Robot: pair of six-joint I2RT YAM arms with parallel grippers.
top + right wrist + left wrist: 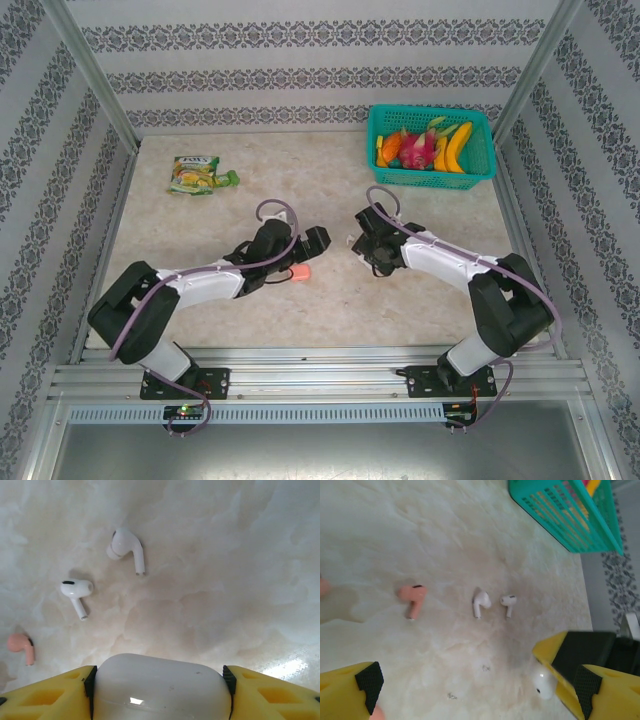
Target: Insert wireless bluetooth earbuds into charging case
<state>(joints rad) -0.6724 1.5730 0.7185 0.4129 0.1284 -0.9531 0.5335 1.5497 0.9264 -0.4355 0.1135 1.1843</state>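
My right gripper is shut on a white charging case, its lid closed, with a black pad pressed against each end. On the table beyond it lie two white earbuds and a pale pink earbud. My left gripper stands wide open and low over the table with nothing between its pads. The pink earbud and both white earbuds lie ahead of it, and the white case sits to its right. A pink case lies beside the left gripper.
A teal basket of toy fruit stands at the back right. A green snack packet lies at the back left. The two grippers are close together at mid-table, the right gripper just right of the left one.
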